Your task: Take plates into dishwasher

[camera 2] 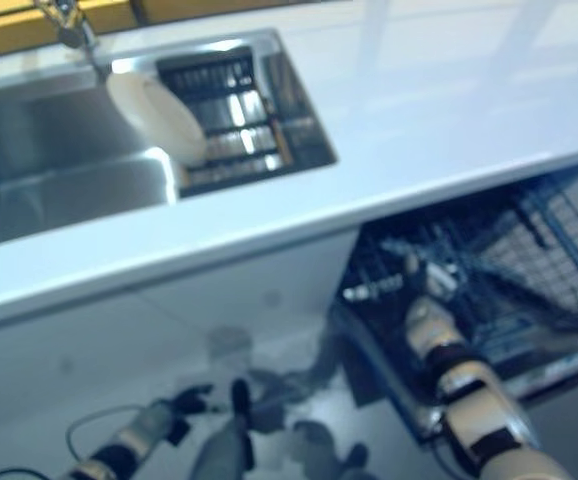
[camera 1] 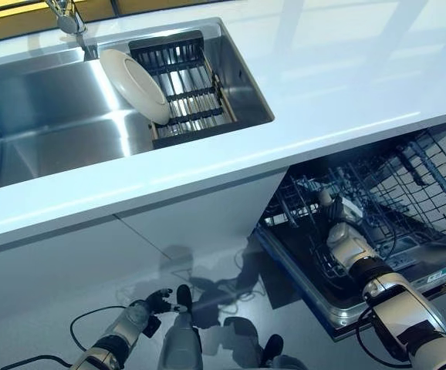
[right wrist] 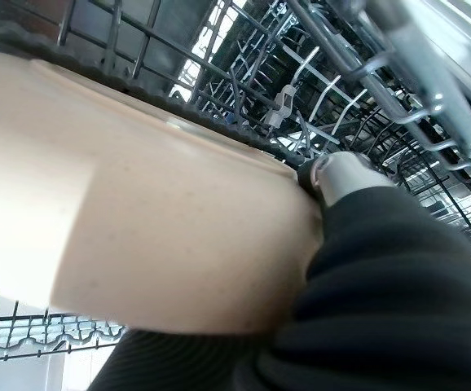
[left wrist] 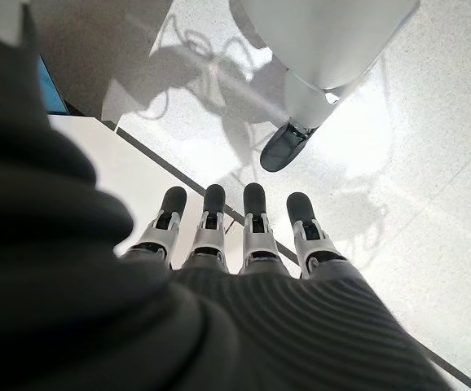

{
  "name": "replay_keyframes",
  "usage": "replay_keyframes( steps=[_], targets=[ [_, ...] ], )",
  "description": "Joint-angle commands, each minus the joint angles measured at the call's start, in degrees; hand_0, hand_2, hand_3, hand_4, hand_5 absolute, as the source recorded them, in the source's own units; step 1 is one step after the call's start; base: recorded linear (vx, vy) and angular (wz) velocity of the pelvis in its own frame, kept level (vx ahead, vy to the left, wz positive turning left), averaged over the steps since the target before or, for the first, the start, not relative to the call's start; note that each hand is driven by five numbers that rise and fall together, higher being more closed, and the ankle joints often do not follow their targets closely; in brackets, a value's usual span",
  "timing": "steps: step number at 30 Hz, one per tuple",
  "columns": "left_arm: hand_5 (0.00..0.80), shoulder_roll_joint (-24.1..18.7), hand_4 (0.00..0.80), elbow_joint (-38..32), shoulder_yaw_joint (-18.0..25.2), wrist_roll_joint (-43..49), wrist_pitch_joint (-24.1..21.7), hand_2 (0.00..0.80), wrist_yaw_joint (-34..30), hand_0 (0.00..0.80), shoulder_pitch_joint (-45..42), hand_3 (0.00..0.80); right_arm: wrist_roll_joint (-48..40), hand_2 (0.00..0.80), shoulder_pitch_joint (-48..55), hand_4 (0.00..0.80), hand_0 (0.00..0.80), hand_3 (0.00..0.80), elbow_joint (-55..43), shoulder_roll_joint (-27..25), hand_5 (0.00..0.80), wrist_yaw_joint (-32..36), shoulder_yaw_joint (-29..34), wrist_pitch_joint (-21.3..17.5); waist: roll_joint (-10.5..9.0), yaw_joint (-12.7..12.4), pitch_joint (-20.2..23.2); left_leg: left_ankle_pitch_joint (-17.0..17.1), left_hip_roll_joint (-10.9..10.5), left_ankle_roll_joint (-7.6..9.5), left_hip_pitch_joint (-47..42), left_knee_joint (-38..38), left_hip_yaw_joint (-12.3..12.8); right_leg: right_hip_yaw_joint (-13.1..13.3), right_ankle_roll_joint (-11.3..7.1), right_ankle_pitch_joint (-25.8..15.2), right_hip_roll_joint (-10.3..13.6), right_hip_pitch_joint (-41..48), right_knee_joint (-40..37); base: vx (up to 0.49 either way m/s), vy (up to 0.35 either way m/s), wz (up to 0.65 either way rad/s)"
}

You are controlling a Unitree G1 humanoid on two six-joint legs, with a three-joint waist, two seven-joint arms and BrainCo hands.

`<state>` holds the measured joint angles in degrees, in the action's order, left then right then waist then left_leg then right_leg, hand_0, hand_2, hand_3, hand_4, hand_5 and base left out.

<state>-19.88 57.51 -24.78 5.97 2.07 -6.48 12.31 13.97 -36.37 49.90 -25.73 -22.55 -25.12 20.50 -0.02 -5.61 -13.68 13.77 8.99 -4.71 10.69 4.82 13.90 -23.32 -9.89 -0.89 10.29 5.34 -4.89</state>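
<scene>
Your right hand (camera 1: 348, 240) is down inside the dishwasher's lower rack (camera 1: 323, 254), and its wrist view shows a cream plate (right wrist: 138, 212) clamped against the palm, a dark-tipped finger (right wrist: 333, 173) curled over the rim. So that plate is in hand, inside the rack but, as far as I can judge, not yet seated between the tines.

Tilt it so the edge points down into a free slot and lower slowly; let the wire tines (right wrist: 301, 90) guide it instead of forcing it. Watch the rack wires, since the hand is close to them. Release only once the plate stands without your support.

A second, white plate (camera 1: 134, 85) leans upright against the black drying rack (camera 1: 184, 85) in the steel sink (camera 1: 45, 123), beside the tap (camera 1: 67, 19). That one is yours next.

Your left hand (left wrist: 235, 236) hangs low over the floor in front of the white cabinet (camera 1: 169, 231), fingers straight, holding nothing. Keep it there, clear of the dishwasher door (camera 1: 339, 316).
</scene>
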Motion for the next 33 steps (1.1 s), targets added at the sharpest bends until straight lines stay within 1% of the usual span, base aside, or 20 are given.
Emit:
replay_keyframes(
  steps=[1,23,33],
  targets=[
    [0.000,1.6,0.000,2.1,-3.0,0.5,0.0,0.000,0.9,0.000,5.3,0.000,-3.7,0.800,-0.4,0.800,0.800,0.800,0.1,6.2,0.800,6.0,-1.8,-1.0,1.19,-1.9,-4.1,-5.7,-4.5,0.54,-0.3,0.2,0.4,2.1,1.23,0.1,2.0,-5.7,6.9,0.000,0.000,0.00],
    [0.000,1.9,0.000,3.0,-3.3,0.3,-0.3,0.000,1.2,0.000,5.8,0.000,-3.3,0.800,-0.8,0.800,0.800,0.800,1.7,6.4,0.800,7.9,-2.0,-0.3,1.57,-1.5,-4.4,-6.1,-4.4,0.66,-1.3,0.2,0.1,2.2,1.48,0.2,2.1,-6.7,8.0,0.000,0.000,0.00],
    [0.000,2.1,0.000,3.0,-3.5,0.2,-0.1,0.000,1.2,0.000,6.0,0.000,-3.2,0.800,-0.6,0.800,0.800,0.800,1.8,6.4,0.800,7.7,-2.0,-0.1,1.77,-1.1,-4.5,-6.2,-4.3,0.71,-1.6,0.2,0.0,2.4,1.64,0.3,2.2,-7.1,8.5,0.000,0.000,0.00]
  ],
)
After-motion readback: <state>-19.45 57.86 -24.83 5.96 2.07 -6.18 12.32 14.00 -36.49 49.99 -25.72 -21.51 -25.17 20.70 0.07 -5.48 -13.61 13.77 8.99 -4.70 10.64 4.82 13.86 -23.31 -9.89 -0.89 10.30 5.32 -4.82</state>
